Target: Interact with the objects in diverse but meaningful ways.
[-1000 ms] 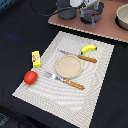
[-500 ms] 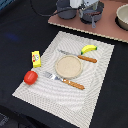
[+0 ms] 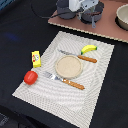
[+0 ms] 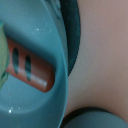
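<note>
Dark tabletop (image 3: 20, 30) under a pale woven placemat (image 3: 95, 85).

Beyond it, along the far edge, a pinkish-brown board (image 3: 107, 30), evenly lit; possibly a black cloth covering, though too blurred to tell.

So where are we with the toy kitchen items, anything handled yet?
Nothing on the placemat looks handled: banana, tomato and yellow block lie around the plate, untouched. In hand: the gripper is over the grey pan at the back, and the wrist view shows a sausage lying in it. Whether the fingers are closed is unclear. Everything else remains.
</note>
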